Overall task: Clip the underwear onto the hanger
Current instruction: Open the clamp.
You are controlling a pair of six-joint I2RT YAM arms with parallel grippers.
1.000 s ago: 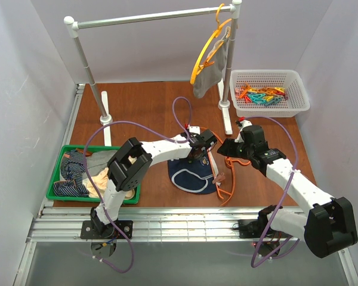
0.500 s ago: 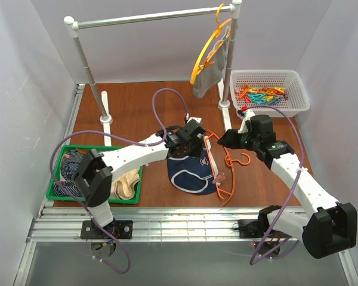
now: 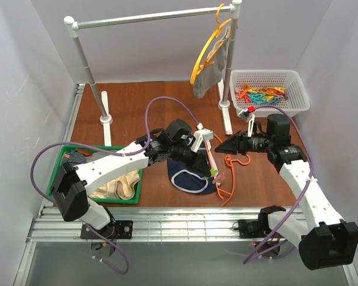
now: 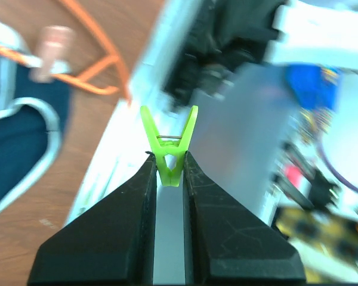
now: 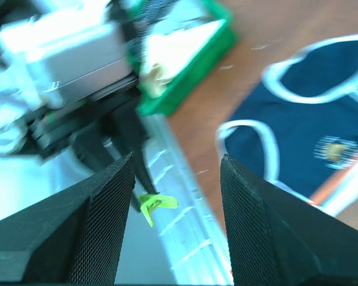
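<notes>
The navy underwear [image 3: 190,174] lies flat on the brown table, with the red-orange hanger [image 3: 228,179] along its right edge, hook toward the right. My left gripper [image 3: 212,167] hangs above the underwear's right side, shut on a green clothespin [image 3: 215,173]. In the left wrist view the clothespin [image 4: 168,149] sits pinched at my fingertips, with the underwear [image 4: 15,137] and hanger [image 4: 98,56] at upper left. My right gripper [image 3: 222,145] is open and empty, just right of the left one. Its view shows the clothespin [image 5: 154,204] between my fingers and the underwear [image 5: 310,125] beyond.
A green tray [image 3: 126,196] of other clothes sits at the front left. A white basket [image 3: 268,106] of coloured clothespins stands at the back right. A rail [image 3: 149,18] holds a yellow-orange hanger with grey underwear [image 3: 210,68]. Its right white foot stands near my right gripper.
My left arm has swung its elbow left and turned its wrist, so the clothespin now hangs over the underwear's right edge. My right gripper has drawn back to the right and faces left.
</notes>
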